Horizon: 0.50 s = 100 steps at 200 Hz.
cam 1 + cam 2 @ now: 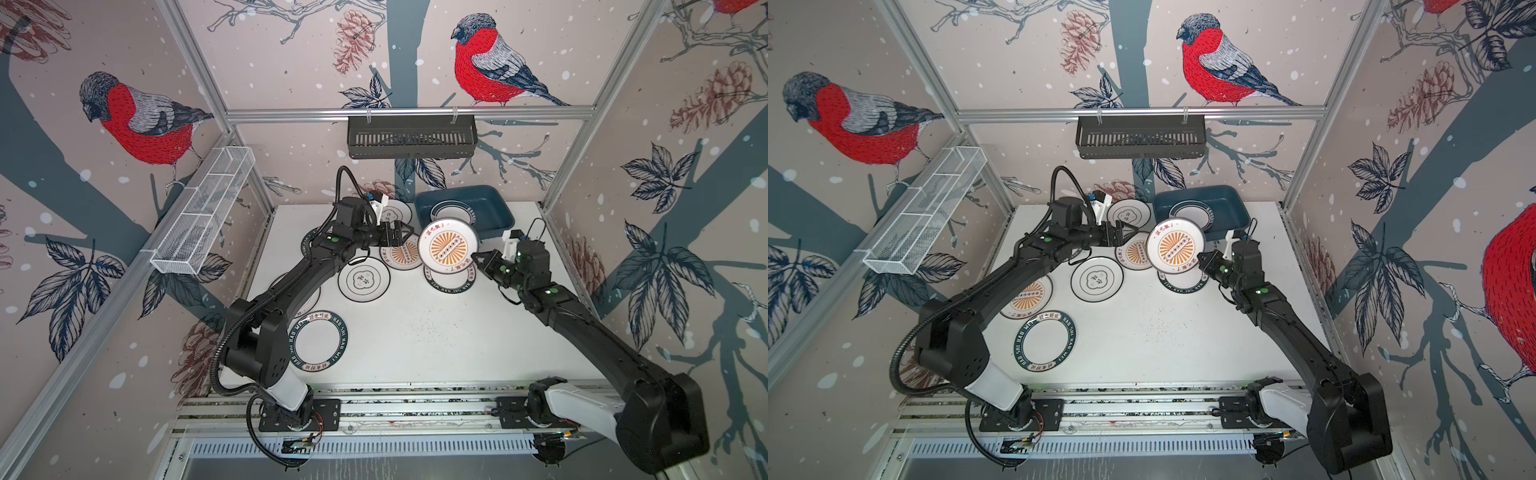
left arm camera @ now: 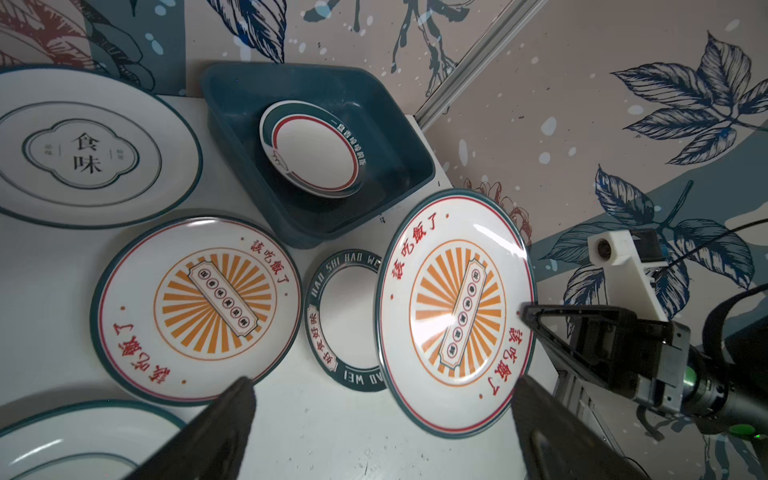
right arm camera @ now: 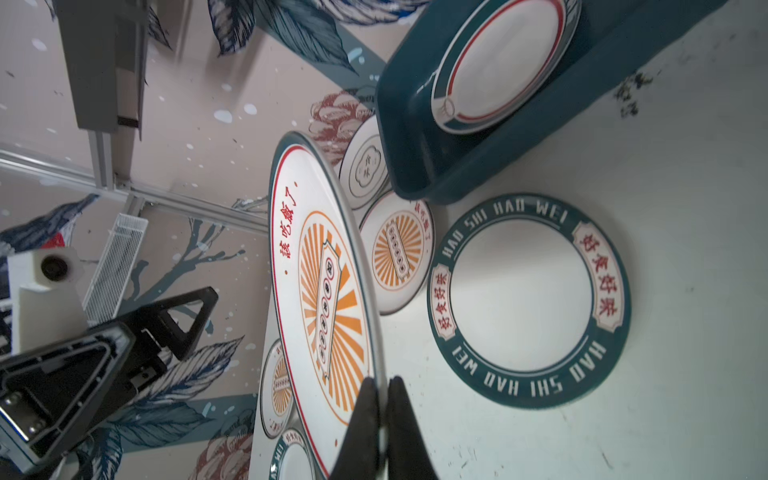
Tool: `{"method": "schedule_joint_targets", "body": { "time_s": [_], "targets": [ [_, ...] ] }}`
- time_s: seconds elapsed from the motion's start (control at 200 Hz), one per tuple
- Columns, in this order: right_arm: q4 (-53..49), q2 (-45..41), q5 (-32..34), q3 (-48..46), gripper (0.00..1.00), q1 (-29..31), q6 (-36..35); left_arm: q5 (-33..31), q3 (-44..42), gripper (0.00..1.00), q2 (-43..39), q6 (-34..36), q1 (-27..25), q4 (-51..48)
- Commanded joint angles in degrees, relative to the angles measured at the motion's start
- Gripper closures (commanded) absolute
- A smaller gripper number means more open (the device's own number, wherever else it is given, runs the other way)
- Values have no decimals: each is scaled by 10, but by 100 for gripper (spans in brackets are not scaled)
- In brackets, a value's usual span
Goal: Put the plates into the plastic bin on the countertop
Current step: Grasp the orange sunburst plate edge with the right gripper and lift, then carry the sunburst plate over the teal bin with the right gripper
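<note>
Two arms lean in over the bench from the front rail. On your left, the arm climbs from its base, folds at the elbow and stretches forward and inward, its forearm passing above several plates that lie flat. The left end effector points toward the middle with its jaws spread wide, grasping nothing, and hangs above the resting sunburst plate. Just right of it, the raised sunburst plate hangs clear of the bench, tilted, with its printed face turned toward your left arm. It sits above a lettered-rim plate on the bench. Behind these, at the back of the bench, sits the plastic bin, with one teal-rimmed plate lying inside. On your right, the arm slopes forward and inward from its base, with the wrist turned toward the middle. The right end effector is clenched on the raised sunburst plate, pinching its rim on the right side.
</note>
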Motion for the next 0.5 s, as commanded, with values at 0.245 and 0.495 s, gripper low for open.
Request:
{"method": "schedule_joint_targets", "body": {
  "time_s": [0.245,0.495],
  "targets": [
    [-64,185,-56,215,98,-93,-82,48,69,4,85,-78,0,97],
    [-107,334,-51,357,98,-119,-114,31,99,4,136,-106,-2,147]
  ]
}}
